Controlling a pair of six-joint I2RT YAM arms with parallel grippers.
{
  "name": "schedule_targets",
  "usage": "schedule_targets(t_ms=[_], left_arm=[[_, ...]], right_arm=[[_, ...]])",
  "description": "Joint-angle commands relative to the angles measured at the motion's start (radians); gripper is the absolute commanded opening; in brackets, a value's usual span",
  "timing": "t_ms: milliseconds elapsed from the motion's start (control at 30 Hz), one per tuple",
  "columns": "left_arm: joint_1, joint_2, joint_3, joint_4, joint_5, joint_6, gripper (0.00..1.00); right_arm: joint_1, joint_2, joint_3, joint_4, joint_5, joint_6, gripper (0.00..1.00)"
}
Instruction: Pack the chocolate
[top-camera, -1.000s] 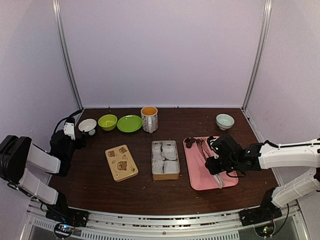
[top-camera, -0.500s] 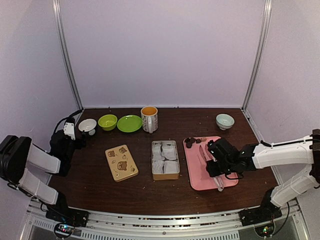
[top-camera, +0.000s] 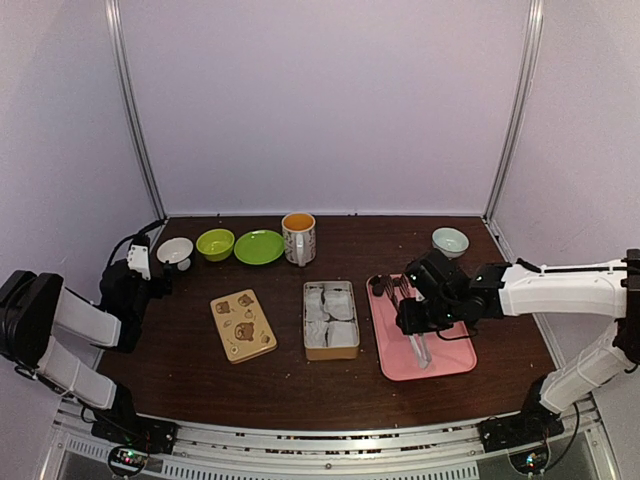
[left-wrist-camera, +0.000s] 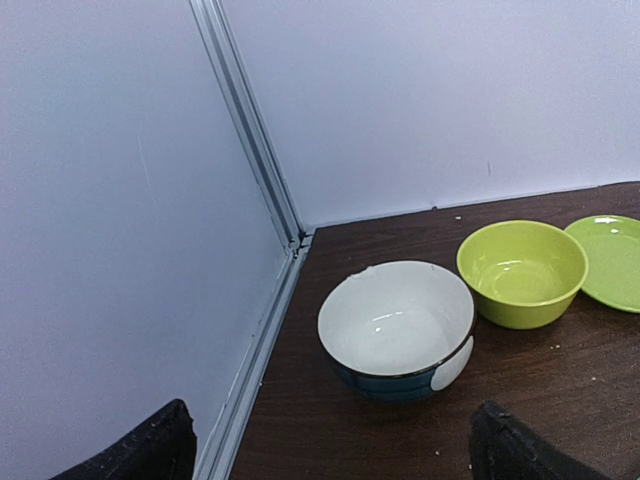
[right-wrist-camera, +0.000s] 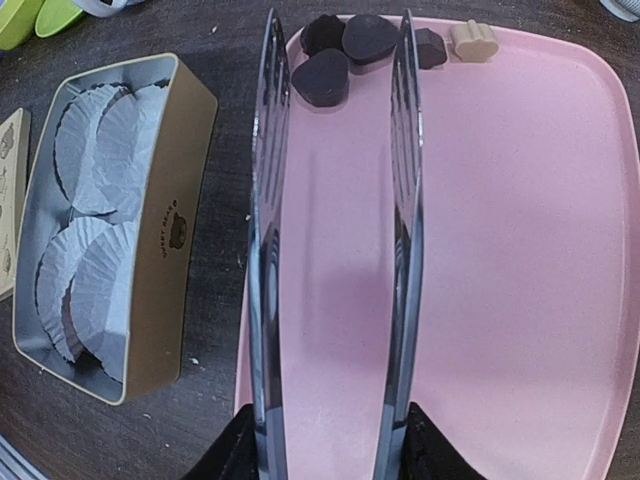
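Dark brown wooden table (top-camera: 300, 385) fills the lower half of the top view. On its right part lies a pink rectangular plastic tray (top-camera: 455, 360). Just left of the tray, not touching it, stands a tan open metal tin (top-camera: 331, 352) filled with white pleated paper cups (right-wrist-camera: 85, 150). Left of the tin lies a flat tan lid with bear prints (top-camera: 243, 325).

Along the back of the table, from left to right, stand a white small bowl (top-camera: 175, 250), a lime green bowl (top-camera: 215, 243), a green round plate (top-camera: 259, 247), a patterned mug with orange inside (top-camera: 298, 238) and, far to the right, a pale blue-green bowl (top-camera: 449, 241).

Over the tray the right gripper (top-camera: 412, 318) grasps long metal tongs (right-wrist-camera: 268, 250) near their joined end. The 2 arms of the tongs are spread and point to the upper edge of the right wrist view.

At the left edge of the top view the left gripper (left-wrist-camera: 330, 460) is released, its fingers (left-wrist-camera: 520, 450) wide apart and holding nothing, in front of the white small bowl.

In the upper left corner of the tray in the wrist view lie 4 dark brown chocolate lumps (right-wrist-camera: 320, 78) and 1 light tan lump (right-wrist-camera: 474, 40). 3 dark lumps sit between the tong tips; whether the tips touch them I cannot tell.
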Motion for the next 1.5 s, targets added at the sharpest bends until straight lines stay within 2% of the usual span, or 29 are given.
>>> schedule_targets(t_ms=[0, 200, 367, 633, 967, 1133, 1467], left_arm=[[0.008, 0.007, 0.020, 0.051, 0.013, -0.007, 0.98], [0.007, 0.008, 0.020, 0.053, 0.012, -0.008, 0.98], [0.007, 0.007, 0.021, 0.053, 0.013, -0.007, 0.98], [0.008, 0.007, 0.020, 0.052, 0.013, -0.007, 0.98], [0.007, 0.007, 0.020, 0.052, 0.012, -0.009, 0.98], [0.007, 0.007, 0.020, 0.052, 0.012, -0.008, 0.98], [0.008, 0.007, 0.020, 0.053, 0.013, -0.009, 0.98]], right_arm=[[-0.006, -0.026, 0.039, -0.056, 0.095, 0.061, 0.43], [-0.006, -0.017, -0.012, 0.010, 0.129, 0.075, 0.44], [-0.006, -0.062, -0.092, 0.129, 0.089, 0.056, 0.43], [-0.058, -0.100, -0.080, 0.105, 0.101, -0.003, 0.45], [-0.186, 0.026, -0.058, 0.199, 0.021, -0.110, 0.45], [-0.209, 0.142, 0.016, 0.166, 0.010, -0.146, 0.45], [-0.259, 0.207, 0.002, 0.231, -0.053, -0.148, 0.44]])
